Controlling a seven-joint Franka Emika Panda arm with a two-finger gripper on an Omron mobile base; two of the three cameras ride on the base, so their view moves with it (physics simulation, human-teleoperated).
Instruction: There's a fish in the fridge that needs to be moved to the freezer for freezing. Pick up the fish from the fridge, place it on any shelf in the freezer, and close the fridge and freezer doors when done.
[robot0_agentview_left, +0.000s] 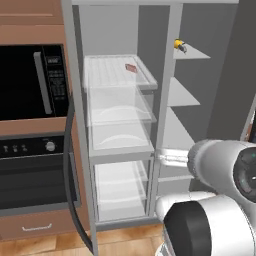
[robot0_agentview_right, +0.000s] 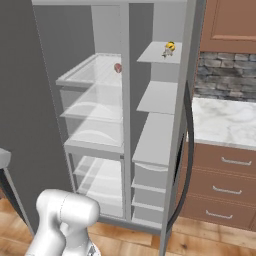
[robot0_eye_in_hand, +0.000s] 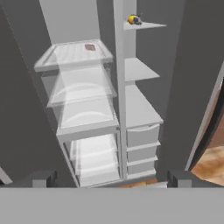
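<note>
Your pincer (robot0_eye_in_hand: 109, 179) hangs released and empty, low in front of the open unit. The fish (robot0_eye_in_hand: 133, 19) already sits on the top shelf of the freezer (robot0_eye_in_hand: 140, 96), high above the pincer and well apart from it; its long axis is too small to read. The fridge (robot0_eye_in_hand: 83, 100) holds only a small red piece (robot0_eye_in_hand: 89, 47) on its upper glass shelf. To my eye, only closing both doors is left.

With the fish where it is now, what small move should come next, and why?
Probably swing the end effector toward a door edge to start closing. The fish already lies on the freezer's top shelf, the jaws stand open and empty, and both doors are open. Only the small red piece sits in the fridge.
</note>
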